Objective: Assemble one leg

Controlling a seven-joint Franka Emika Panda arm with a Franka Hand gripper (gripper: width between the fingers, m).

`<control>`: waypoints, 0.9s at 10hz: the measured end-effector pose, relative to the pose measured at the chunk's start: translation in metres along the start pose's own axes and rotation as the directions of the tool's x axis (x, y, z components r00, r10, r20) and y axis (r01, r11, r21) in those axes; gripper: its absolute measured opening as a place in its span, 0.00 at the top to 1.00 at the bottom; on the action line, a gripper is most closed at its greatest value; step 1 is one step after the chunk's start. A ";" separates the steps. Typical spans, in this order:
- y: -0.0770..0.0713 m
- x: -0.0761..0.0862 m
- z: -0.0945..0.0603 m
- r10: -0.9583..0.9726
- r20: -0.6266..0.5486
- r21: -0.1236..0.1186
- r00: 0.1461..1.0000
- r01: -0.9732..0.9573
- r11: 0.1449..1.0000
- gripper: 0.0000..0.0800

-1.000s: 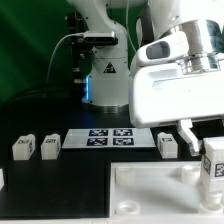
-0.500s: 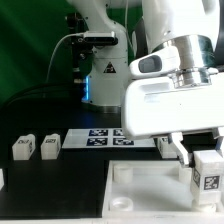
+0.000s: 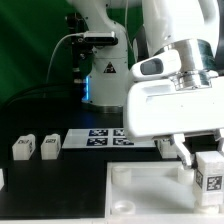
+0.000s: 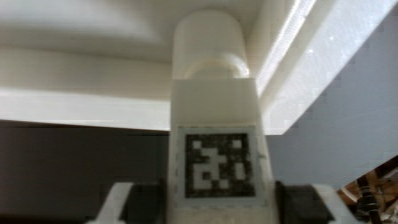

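Observation:
My gripper is shut on a leg, a small white block with a black-and-white tag on its face. It holds the leg upright over the far right part of the large white square panel. In the wrist view the leg stands between my fingers, its rounded end pointing at the panel's raised rim. Whether the leg touches the panel I cannot tell. Two more legs lie on the table at the exterior view's left.
The marker board lies behind the panel, partly hidden by my wrist. Another small white piece shows beside my gripper. The arm's base and cables stand at the back. A white part edge shows at the far left.
My gripper with the leg has come down and moved toward the exterior view's left over the panel during the first half second; since then it has hardly moved.

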State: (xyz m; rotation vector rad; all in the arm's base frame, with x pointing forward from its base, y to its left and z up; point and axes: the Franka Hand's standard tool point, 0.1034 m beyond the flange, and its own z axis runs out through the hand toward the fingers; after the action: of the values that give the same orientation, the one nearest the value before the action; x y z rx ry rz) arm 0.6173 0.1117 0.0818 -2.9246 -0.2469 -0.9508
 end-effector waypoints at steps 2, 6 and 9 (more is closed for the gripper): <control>0.000 -0.004 0.002 0.000 0.025 0.003 1.000 0.000 1.000 0.34; -0.001 -0.005 0.003 0.000 0.031 0.004 1.000 0.000 1.000 0.19; -0.001 -0.006 0.003 -0.001 0.031 0.004 1.000 0.000 1.000 0.19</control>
State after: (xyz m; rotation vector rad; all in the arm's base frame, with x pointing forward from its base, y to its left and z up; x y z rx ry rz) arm 0.6145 0.1118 0.0761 -2.9377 -0.2509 -0.9042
